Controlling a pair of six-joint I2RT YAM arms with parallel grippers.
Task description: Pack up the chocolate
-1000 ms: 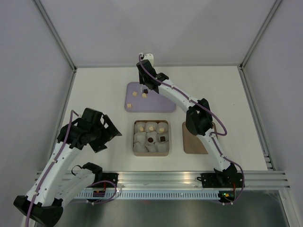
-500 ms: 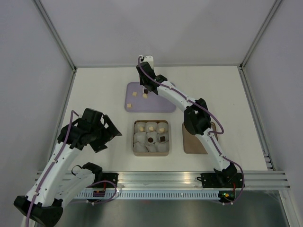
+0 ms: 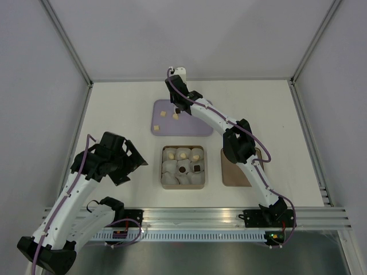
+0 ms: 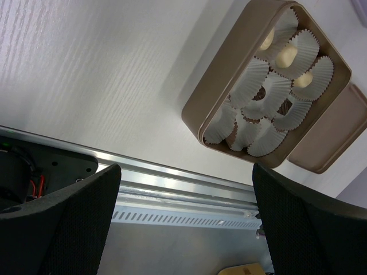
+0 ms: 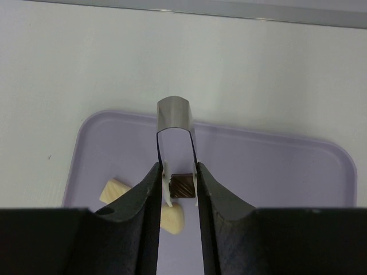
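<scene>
The left gripper [image 4: 185,172] was held back at the left of the table, its jaws spread wide and empty, apparently to be kept clear of the work. Beside it, the brown box [image 4: 195,109] of white paper cups [image 3: 170,179] was seen partly filled. Pale chocolates [image 3: 183,155] lay in the far row and two dark chocolates [image 3: 182,169] in the middle row. Beyond the box, over the lavender tray [image 3: 195,127], the right gripper [image 5: 183,184] was clamped on a dark ridged chocolate [image 5: 184,187], pinched by its sides so that it could be lifted to a cup. Loose pale pieces [image 5: 173,220] were left just beside the fingers. The flat lid [image 3: 235,175] was set at the right, off the box, presumably until packing was done. Compared with a second earlier, the right wrist had been brought over the dark piece and its jaws narrowed onto it. The left arm was scarcely shifted.
</scene>
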